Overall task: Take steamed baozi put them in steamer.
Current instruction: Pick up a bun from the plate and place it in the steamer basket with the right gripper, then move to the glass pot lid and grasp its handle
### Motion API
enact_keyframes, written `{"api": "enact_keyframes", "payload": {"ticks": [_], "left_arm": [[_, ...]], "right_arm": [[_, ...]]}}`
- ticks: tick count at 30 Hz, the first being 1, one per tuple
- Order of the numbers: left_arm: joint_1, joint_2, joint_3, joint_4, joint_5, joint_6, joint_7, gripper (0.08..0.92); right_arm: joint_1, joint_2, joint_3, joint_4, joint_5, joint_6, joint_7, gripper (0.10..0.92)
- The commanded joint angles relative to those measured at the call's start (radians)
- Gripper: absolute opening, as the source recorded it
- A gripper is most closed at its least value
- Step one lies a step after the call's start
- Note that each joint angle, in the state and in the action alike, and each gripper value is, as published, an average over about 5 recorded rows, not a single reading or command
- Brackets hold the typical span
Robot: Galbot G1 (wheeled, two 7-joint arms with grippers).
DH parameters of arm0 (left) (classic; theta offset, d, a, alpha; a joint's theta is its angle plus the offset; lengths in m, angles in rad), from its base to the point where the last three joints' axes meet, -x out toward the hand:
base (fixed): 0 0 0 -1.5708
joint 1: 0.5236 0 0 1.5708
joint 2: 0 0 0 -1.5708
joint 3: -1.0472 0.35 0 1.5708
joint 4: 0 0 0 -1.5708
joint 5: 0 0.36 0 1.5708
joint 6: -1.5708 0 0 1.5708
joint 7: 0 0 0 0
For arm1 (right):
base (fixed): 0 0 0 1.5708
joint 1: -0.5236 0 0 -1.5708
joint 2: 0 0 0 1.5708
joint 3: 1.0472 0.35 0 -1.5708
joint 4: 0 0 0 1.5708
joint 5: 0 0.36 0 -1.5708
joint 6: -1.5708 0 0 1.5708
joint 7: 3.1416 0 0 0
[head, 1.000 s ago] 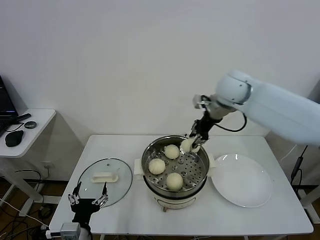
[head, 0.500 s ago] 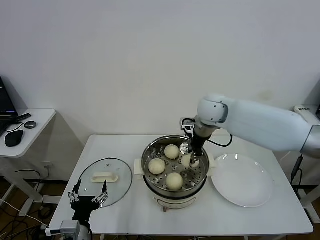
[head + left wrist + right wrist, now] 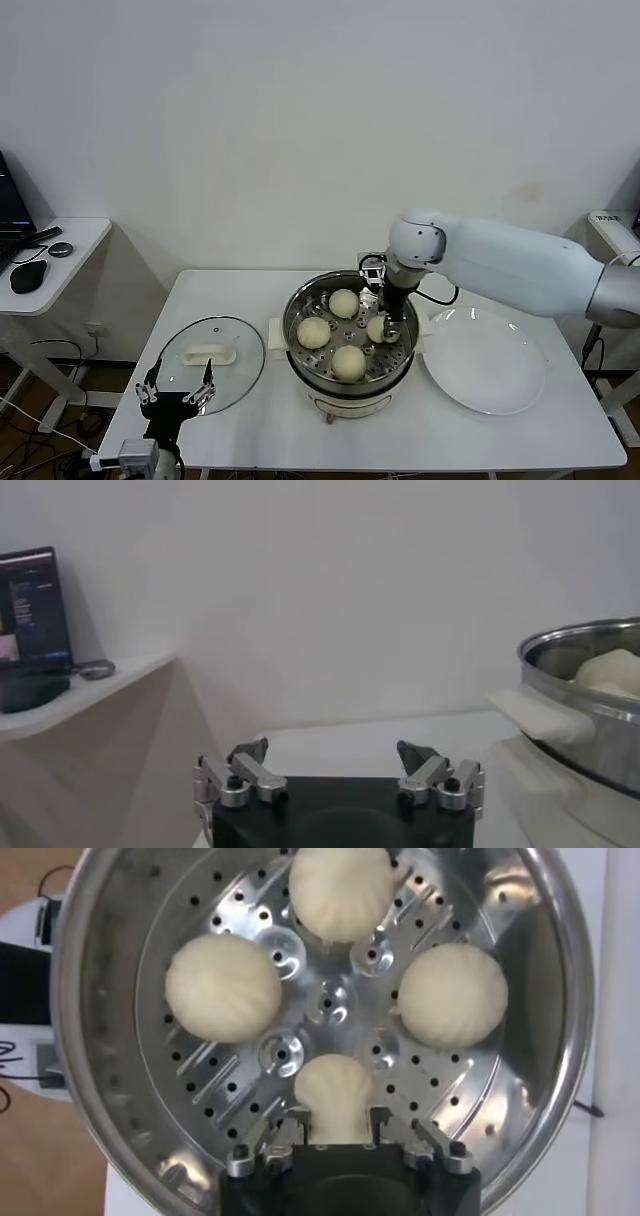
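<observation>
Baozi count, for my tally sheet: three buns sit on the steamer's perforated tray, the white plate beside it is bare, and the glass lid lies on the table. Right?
Not quite: four baozi sit on the tray of the steamer, not three, as the right wrist view shows; the fourth is between the fingers of the right gripper. The white plate is bare and the glass lid lies on the table.

The right gripper (image 3: 338,1138) has its fingers at the half-hidden fourth baozi (image 3: 335,1088); whether it is holding it or letting go cannot be told for sure.

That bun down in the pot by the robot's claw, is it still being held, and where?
It cannot be told for sure. The right gripper has its fingers at either side of the fourth baozi, which sits on the steamer tray. The left gripper holds nothing.
</observation>
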Motion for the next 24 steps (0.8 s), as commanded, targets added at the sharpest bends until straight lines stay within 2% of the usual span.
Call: {"api": "enact_keyframes", "payload": {"ticks": [1, 8, 13, 19, 24], "left_arm": [[0.002, -0.003, -0.003, -0.003, -0.002, -0.001, -0.001, 0.823], [0.012, -0.005, -0.007, -0.006, -0.002, -0.001, -0.001, 0.823], [0.024, -0.007, -0.001, -0.019, -0.011, -0.015, 0.006, 0.823], [0.031, -0.009, 0.005, 0.012, -0.034, -0.134, 0.009, 0.823], [0.043, -0.009, 0.016, 0.029, -0.056, -0.182, -0.011, 0.823]], "right_arm": [[-0.024, -0.037, 0.053, 0.015, -0.021, -0.010, 0.015, 0.572], [-0.016, -0.132, 0.175, 0.063, -0.012, 0.005, -0.003, 0.771], [-0.149, -0.213, 0.543, 0.042, 0.048, 0.044, 0.026, 0.820], [-0.425, -0.255, 1.018, 0.034, 0.128, 0.182, 0.259, 0.823], [-0.711, -0.260, 1.342, 0.026, 0.227, 0.369, 0.539, 0.823]]}}
